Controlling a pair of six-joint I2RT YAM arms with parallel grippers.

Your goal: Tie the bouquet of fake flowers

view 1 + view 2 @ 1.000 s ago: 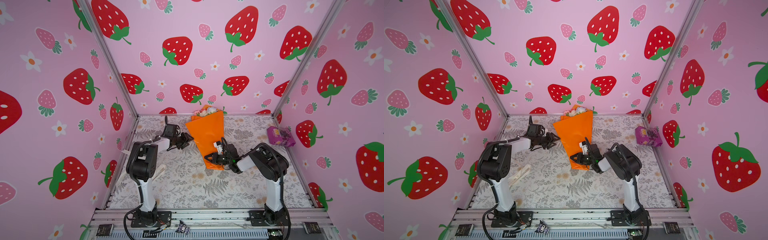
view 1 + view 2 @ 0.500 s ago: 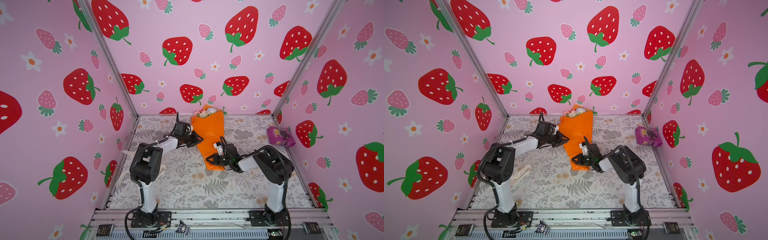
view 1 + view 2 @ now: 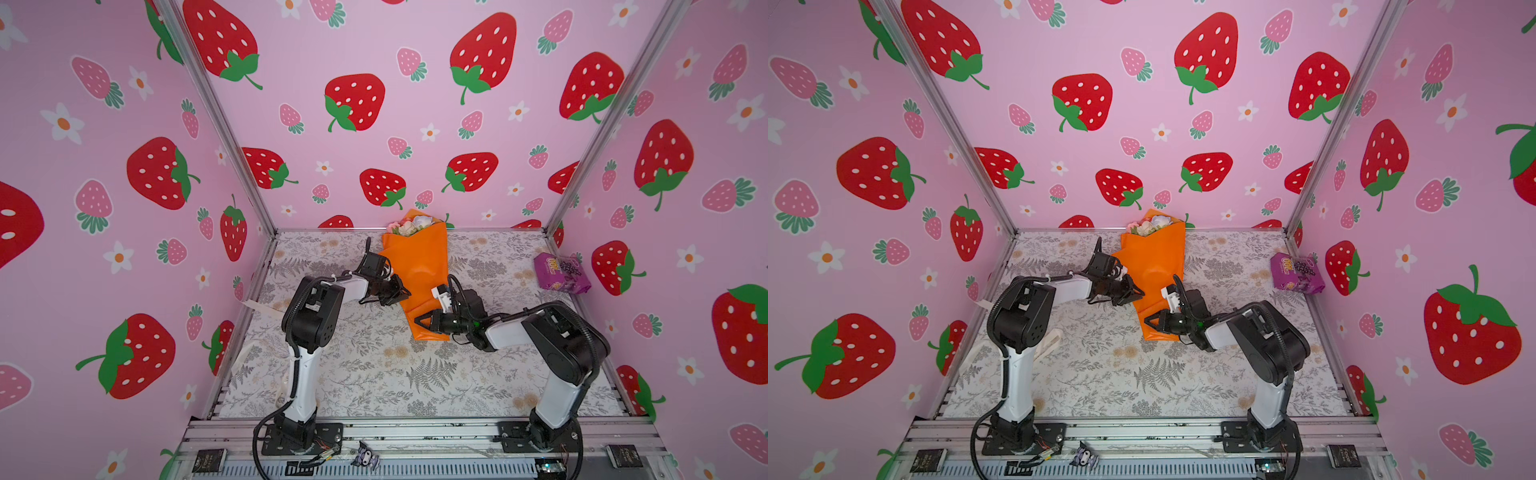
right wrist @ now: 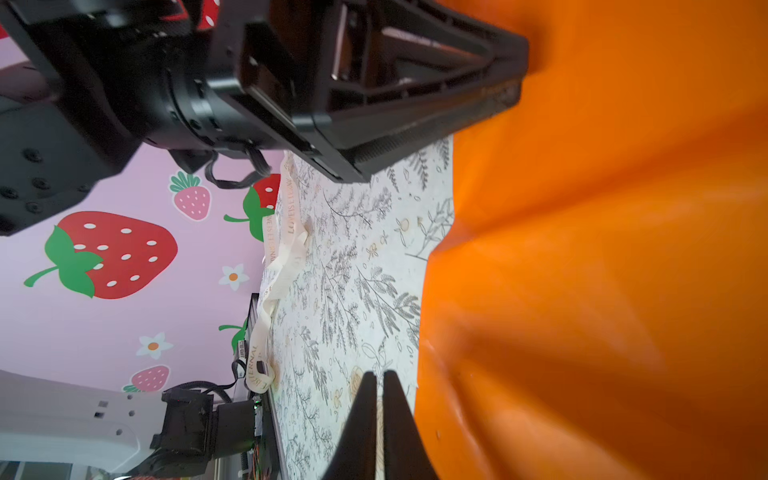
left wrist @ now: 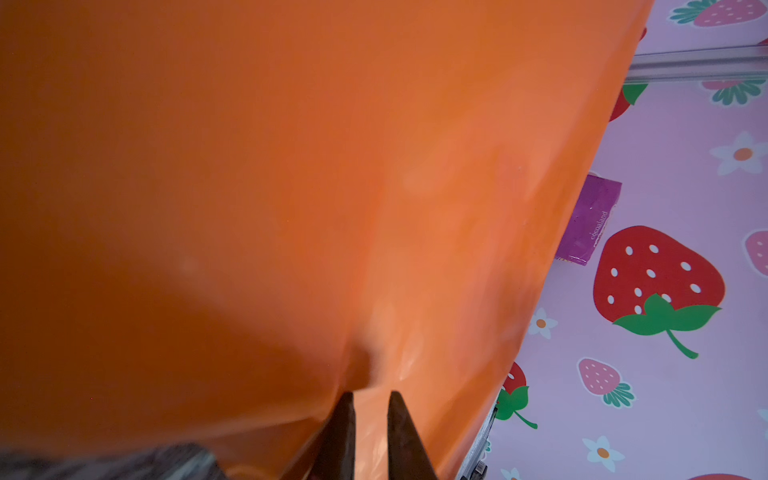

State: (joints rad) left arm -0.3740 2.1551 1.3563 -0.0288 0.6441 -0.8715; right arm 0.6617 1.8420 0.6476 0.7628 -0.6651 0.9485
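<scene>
Brought the left gripper (image 3: 402,294) in from 9 o'clock within the last second and narrowed its jaws from wide to a pinch on the 9 o'clock edge of the orange wrapping paper (image 5: 291,187), puckering the sheet at the tips. Drew the right gripper (image 3: 419,322) fully shut meanwhile at the 6 o'clock end of the wrap; could not tell from the wrist view about any paper between those jaws. Pushed the wrap's left flap inward along the way, leaving the bouquet of fake flowers (image 3: 417,266) at 12 o'clock on the table (image 3: 374,374) with blooms (image 3: 409,226) pointing to 12. Read this as gathering the wrap, with tying not yet begun. Left the cream lettered ribbon (image 4: 272,266) at 8 o'clock, well apart from both grippers and partly hidden by the left arm (image 3: 311,316), so needing a freed gripper. Left the purple snack packet (image 3: 557,274) at 2 o'clock, clear of the work.
</scene>
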